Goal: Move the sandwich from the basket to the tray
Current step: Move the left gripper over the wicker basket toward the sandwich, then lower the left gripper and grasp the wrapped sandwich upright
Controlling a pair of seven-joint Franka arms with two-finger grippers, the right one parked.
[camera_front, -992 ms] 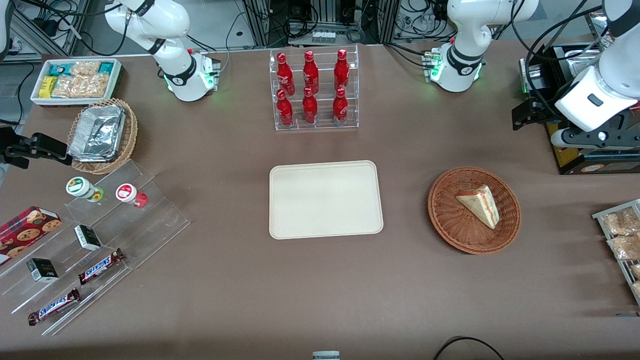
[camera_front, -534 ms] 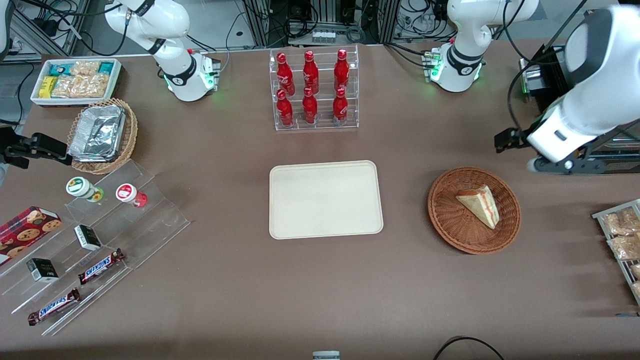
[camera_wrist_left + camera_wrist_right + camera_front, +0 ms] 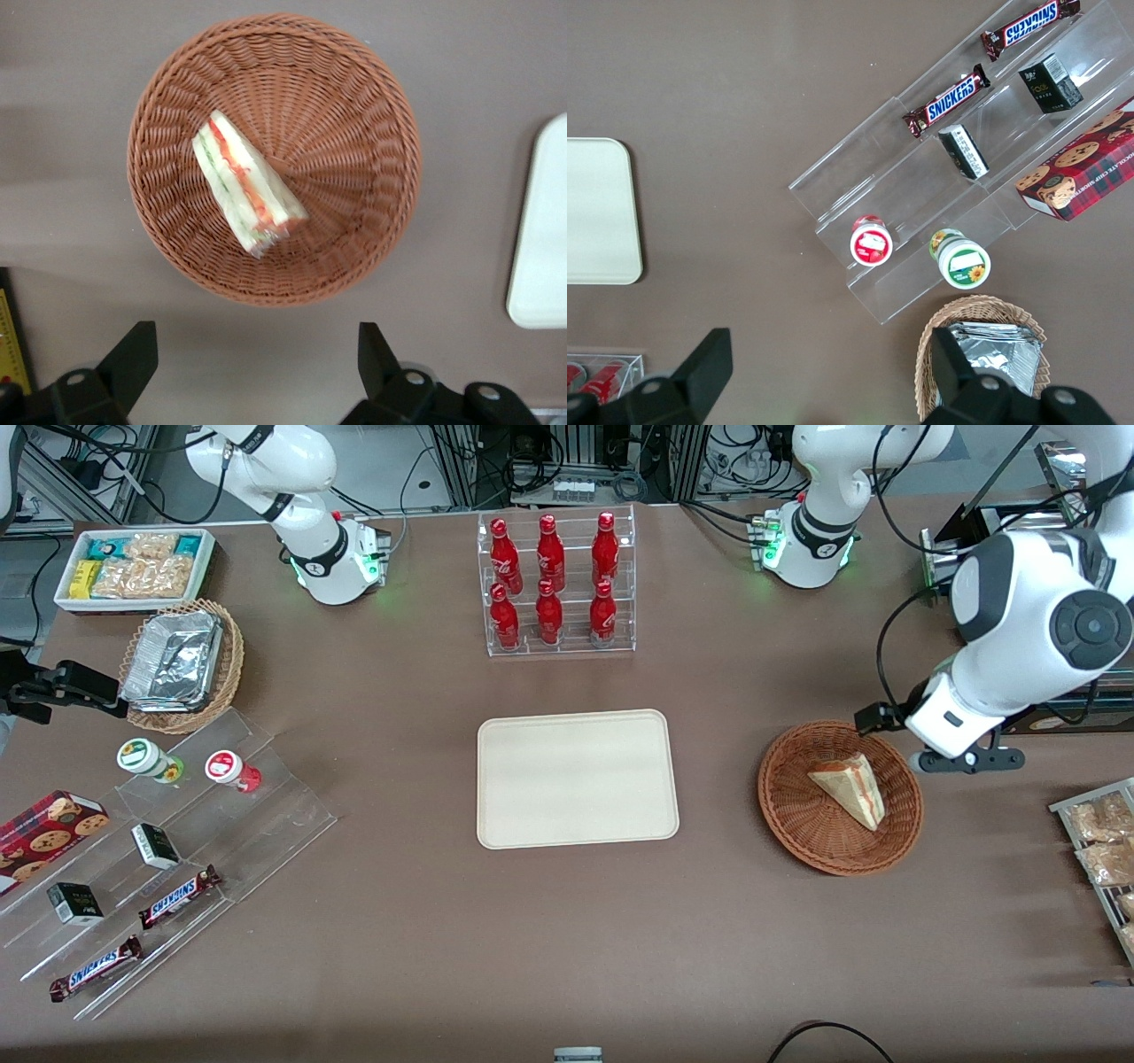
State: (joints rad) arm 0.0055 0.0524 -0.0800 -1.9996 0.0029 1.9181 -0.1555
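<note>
The sandwich [image 3: 850, 790] is a pale bread wedge with red and green filling. It lies in the round reddish-brown wicker basket [image 3: 797, 815], toward the working arm's end of the table. The cream tray [image 3: 576, 778] lies bare at the table's middle. My left gripper [image 3: 966, 761] hangs above the table beside the basket's rim, a little farther from the front camera than the sandwich. In the left wrist view the gripper [image 3: 255, 341] is open and empty, with the sandwich [image 3: 248, 184] in the basket [image 3: 354, 106] ahead of it and the tray's corner [image 3: 542, 239] beside.
A clear rack of red bottles [image 3: 554, 584] stands farther from the front camera than the tray. A wire rack of snack bags [image 3: 1103, 850] lies near the basket at the working arm's end. A clear stepped display [image 3: 159, 850], a foil-filled tan basket [image 3: 182, 664] and a white snack bin [image 3: 133, 567] lie toward the parked arm's end.
My left arm has swung in from the table's edge toward the basket and come nearer the front camera. The gripper now hangs close by the basket's rim. The sandwich, basket and tray have not moved.
</note>
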